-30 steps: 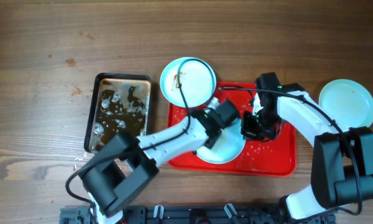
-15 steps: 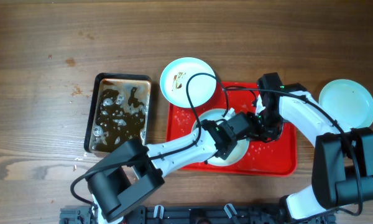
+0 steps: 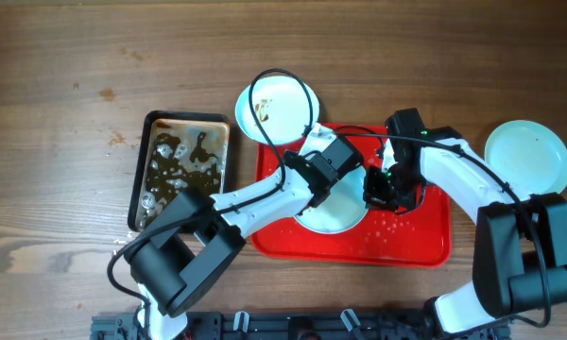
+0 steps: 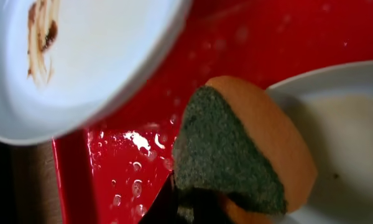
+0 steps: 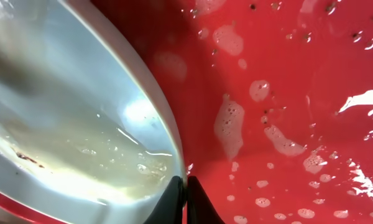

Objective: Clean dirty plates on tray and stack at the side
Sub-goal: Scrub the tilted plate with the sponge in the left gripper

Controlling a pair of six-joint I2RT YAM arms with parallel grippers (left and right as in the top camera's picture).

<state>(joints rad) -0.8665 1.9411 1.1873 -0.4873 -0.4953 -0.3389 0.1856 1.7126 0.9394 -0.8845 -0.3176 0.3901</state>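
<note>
The right gripper (image 5: 186, 198) has its fingers closed tight on the rim of the middle plate (image 5: 68, 106), a thin pinch right at the edge. Everything around it is wet, with suds on the tray (image 5: 286, 93) and a film of water in the plate. That looks like the weak spot to me. If the sponge bears down hard, the slick rim could slide out of the pinch and the plate would skate across the tray.

The left gripper (image 4: 181, 208) is clamped on the sponge (image 4: 242, 149), orange with a dark green scouring face, at that plate's far left edge. I can't tell whether the sponge is touching it. Just beyond, at the tray's far left corner, the smeared plate (image 3: 277, 109) hangs partly over the tray's rim, and the arm's cable loops across it. A wide scrubbing stroke or a tug of the cable could tip it onto the table (image 3: 76, 57), or toward the dark pan (image 3: 182, 170) of brown liquid on the left.

The middle plate lies in the tray's centre, white and glossy with water, with a few brown specks by its rim. The smeared plate carries a brown streak. A third, clean plate (image 3: 527, 156) rests on the table well off to the right.
</note>
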